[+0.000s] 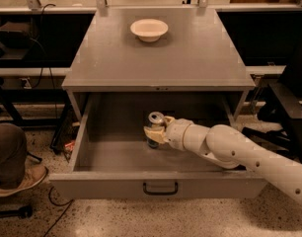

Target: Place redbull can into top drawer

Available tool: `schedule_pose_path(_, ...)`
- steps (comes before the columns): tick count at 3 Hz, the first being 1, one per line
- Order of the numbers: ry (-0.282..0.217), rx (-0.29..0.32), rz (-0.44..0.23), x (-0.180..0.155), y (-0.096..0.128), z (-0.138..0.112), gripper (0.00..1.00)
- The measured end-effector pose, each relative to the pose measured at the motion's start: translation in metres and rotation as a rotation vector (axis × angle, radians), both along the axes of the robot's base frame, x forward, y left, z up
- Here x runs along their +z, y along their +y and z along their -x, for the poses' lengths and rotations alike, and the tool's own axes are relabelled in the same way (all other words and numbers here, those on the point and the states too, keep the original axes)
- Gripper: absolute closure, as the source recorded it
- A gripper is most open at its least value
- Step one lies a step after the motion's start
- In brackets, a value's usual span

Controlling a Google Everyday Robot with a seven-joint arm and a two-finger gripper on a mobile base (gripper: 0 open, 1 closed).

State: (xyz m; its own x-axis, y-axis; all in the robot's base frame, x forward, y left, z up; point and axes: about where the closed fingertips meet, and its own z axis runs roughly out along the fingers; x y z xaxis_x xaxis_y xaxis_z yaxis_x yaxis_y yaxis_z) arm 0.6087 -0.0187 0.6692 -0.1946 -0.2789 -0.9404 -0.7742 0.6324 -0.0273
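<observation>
Camera view: a grey cabinet stands in the middle, and its flat top serves as a counter (161,60). A shallow white bowl (149,29) sits near the back edge of it. Below the counter the drawer (101,184) is pulled well out toward the camera, showing its bare grey floor. A small dark handle (160,188) is at the centre of the front panel.

The white arm (240,152) reaches in from the lower right, over the drawer's right front corner. The tool (153,133) is inside the drawer, about midway across and toward the back. Its pale fingers (149,134) are opening around the can (155,118), one on each side of the body.

The can is upright inside the drawer, with its shiny silver top facing up. Its base is at or just above the drawer floor, and which of the two cannot be told.
</observation>
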Motion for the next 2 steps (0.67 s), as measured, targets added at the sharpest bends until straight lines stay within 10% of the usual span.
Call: schedule_pose_path(2,-0.003,0.005,-0.011,0.003,-0.0058,-0.0029,0.01)
